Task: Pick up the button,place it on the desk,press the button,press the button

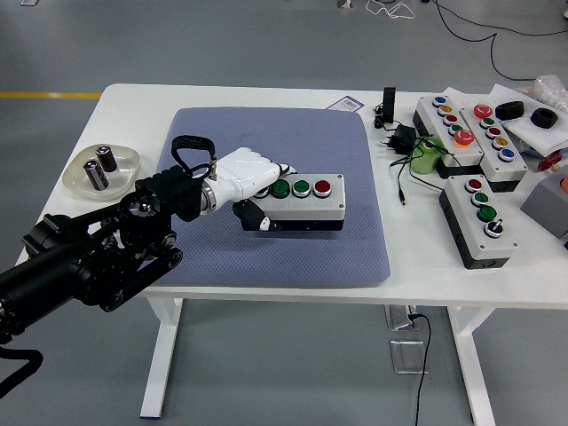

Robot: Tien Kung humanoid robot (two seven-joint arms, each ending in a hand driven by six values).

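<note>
Left hand [247, 174], white, has its fingers closed around the left end of the button box [302, 202], thumb on its front side. This box lies on the blue mat [355, 240] covering the white bench [62, 222].

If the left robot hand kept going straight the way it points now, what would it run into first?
The left robot hand points right, shut on the button box on the blue mat. Past the mat's edge, bare table, then probably the black cable and the button box beside it; depth is uncertain.
</note>
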